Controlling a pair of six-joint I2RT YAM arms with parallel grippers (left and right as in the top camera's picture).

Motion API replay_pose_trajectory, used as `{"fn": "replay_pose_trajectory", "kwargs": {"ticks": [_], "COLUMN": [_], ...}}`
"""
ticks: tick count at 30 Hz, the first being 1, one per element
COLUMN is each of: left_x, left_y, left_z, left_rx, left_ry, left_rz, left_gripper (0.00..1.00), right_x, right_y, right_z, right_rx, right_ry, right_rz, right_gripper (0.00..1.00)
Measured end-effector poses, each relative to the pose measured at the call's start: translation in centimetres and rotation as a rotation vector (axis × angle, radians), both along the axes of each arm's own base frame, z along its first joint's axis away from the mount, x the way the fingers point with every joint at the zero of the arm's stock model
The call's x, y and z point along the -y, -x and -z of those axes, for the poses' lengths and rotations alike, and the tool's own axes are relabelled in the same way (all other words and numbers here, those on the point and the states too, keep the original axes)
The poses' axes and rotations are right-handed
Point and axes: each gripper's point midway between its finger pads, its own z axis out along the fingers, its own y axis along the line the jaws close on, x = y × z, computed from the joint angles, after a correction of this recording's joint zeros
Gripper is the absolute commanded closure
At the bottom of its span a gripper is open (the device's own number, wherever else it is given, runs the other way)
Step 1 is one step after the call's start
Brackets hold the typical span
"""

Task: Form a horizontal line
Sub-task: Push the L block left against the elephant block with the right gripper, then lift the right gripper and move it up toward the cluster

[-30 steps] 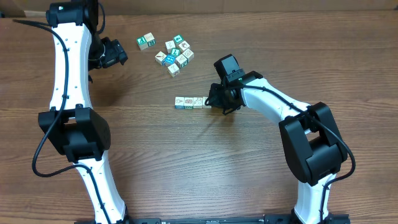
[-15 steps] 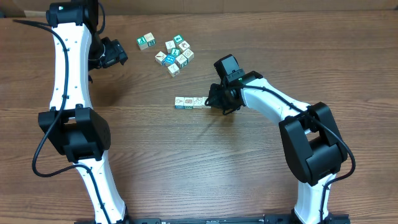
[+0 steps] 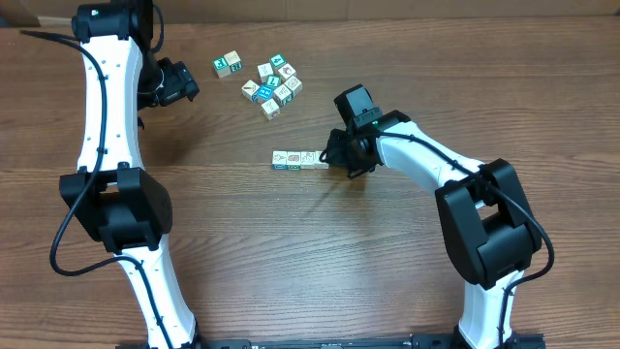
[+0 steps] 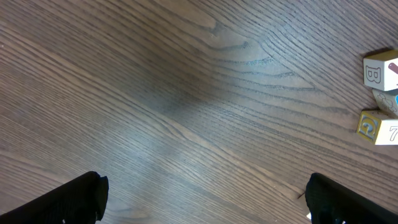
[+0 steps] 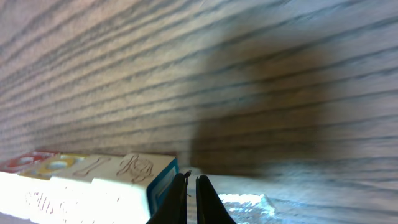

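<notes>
I have the right claw (image 3: 336, 155) pinched shut with nothing between its tips. It sits at the right end of the horizontal line (image 3: 298, 159), low over the tabletop (image 3: 291, 252). In the right wrist view the closed tips come down hard against the last cubes of the line (I can't tell whether they touch the end cube itself or the seam beside it). I judge the shut tips serve as a pusher here, nudging cubes flush rather than lifting one. The left claw (image 3: 180, 83) stands wide open and empty, well up and left of the line over bare wood, probably parked out of the way. The loose bunch of cubes (image 3: 272, 83) lies above the line and apart from it, with two stray cubes (image 3: 229, 65) further left.
</notes>
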Motion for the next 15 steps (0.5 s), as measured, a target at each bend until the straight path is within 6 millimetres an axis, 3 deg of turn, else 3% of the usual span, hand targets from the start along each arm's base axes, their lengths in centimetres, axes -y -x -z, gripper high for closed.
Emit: {"fn": "replay_pose_trajectory", "kwargs": {"ticks": [15], "left_x": [0.00], "left_y": [0.01], "left_z": [0.00], "left_rx": [0.000], "left_ry": [0.000], "left_rz": [0.000], "left_gripper": [0.00], "right_x": [0.79], "right_y": [-0.55], "right_z": [0.03], "right_rx": [0.011], "right_ry": [0.018], "right_rz": [0.035], "right_gripper": [0.96]}}
